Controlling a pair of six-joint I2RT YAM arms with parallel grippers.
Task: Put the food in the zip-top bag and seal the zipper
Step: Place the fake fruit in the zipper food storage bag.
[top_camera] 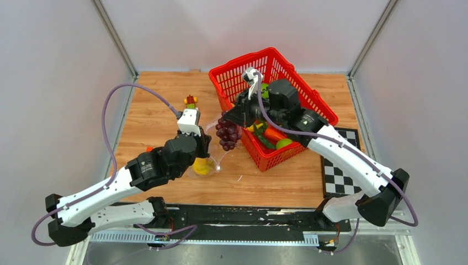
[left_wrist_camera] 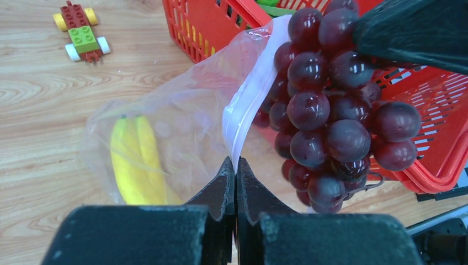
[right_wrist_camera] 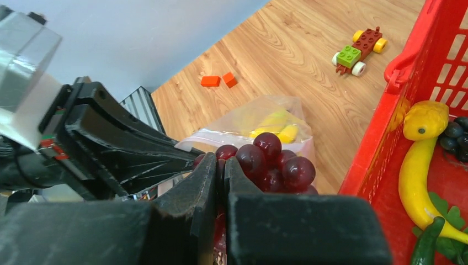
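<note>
Fingers of the left gripper (left_wrist_camera: 236, 164) are clenched on the thin pinkish zipper strip (left_wrist_camera: 249, 102) of the clear crinkly plastic bag (left_wrist_camera: 176, 118), holding its mouth edge up — the bag lies at the 8 o'clock side of the red mesh basket (top_camera: 238, 59), with yellow toy bananas (left_wrist_camera: 134, 160) inside. The right gripper (right_wrist_camera: 221, 165) grasps the purple plastic grape bunch (left_wrist_camera: 325, 110) by its top. The bunch hangs right at the mouth edge, long axis vertical, tip down — running 12 to 6 o'clock in the top view.
</note>
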